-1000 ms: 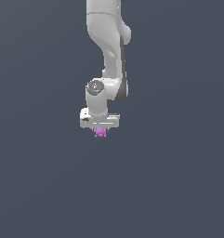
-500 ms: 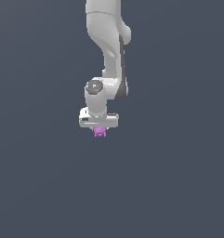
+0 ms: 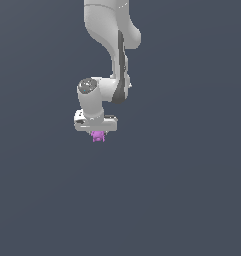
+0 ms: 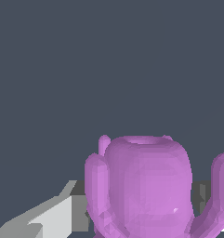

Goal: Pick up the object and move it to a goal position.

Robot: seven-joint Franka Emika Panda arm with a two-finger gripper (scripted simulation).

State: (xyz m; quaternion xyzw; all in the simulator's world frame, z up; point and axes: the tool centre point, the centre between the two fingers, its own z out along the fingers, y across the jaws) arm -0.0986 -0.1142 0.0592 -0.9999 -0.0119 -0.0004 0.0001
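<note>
Gripping the purple object (image 3: 97, 136), the end effector (image 3: 96, 134) points straight down, closed on it. Object sits at 6 o'clock directly beneath the white hand, touching it. Wrist view: object (image 4: 143, 186) fills the near field, a finger (image 4: 48, 216) on each side of it.

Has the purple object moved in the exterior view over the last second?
Yes: the purple object, in the gripper, drifted slightly toward the exterior view's left, judged against the frame edges.

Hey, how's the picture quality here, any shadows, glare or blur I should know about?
Exterior view: flat, even light, no cast shadow on the grey backdrop, soft shading on the white arm; the purple object under the tool is tiny and coarse. Wrist view: the object fills the lower centre and right, faceted, one small highlight, cropped at the edge.
</note>
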